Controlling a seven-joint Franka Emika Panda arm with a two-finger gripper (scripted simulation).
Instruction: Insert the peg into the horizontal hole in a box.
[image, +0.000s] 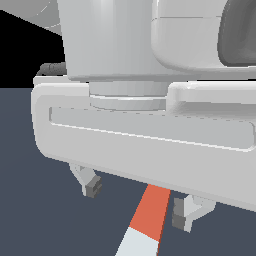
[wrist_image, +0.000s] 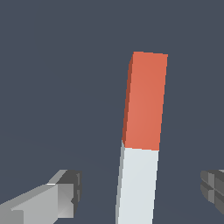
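A Panda arm's gripper (image: 137, 202) hangs spread wide above the peg (image: 147, 220), which lies flat on the dark floor, its fingers (image: 92, 186) standing either side of the bar and touching nothing. In the wrist view the peg (wrist_image: 141, 140) runs from roughly 6 o'clock up to 12, white half nearer the camera, orange-red half beyond, with one fingertip at about 8 o'clock and the other at 4. The step in hand appears to be the grasp. To do it well, the hand would likely need to descend squarely, centre the bar between the pads, and close on flat sides rather than edges. Neither the box nor the hole shows in either view. Only bare floor surrounds the peg, and nothing appears to obstruct the descent.
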